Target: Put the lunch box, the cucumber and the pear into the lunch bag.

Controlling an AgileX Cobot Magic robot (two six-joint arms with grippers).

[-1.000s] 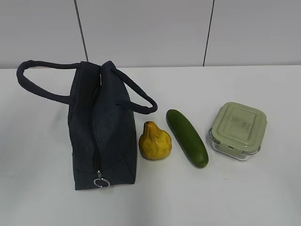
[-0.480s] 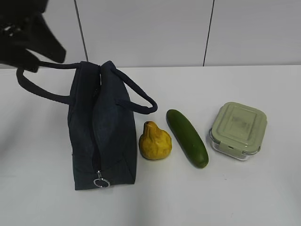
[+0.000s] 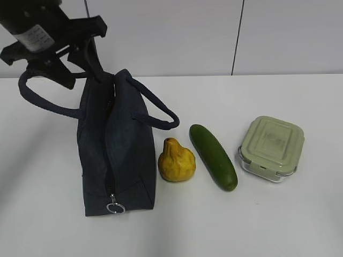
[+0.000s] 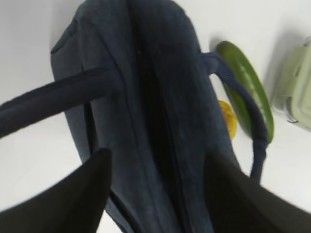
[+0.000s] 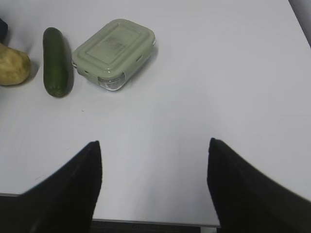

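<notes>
Navy fabric takes up the left part of our outside view: the lunch bag (image 3: 115, 155) lies zipped, long axis running toward the camera, our left gripper (image 3: 69, 61) above its far end, jaws apart. The left wrist view shows the zip seam directly between them. Our right gripper (image 5: 154, 187), jaws apart and empty, hangs well short of the lunch box (image 5: 114, 52), cucumber (image 5: 56, 60) and pear (image 5: 13, 66).
</notes>
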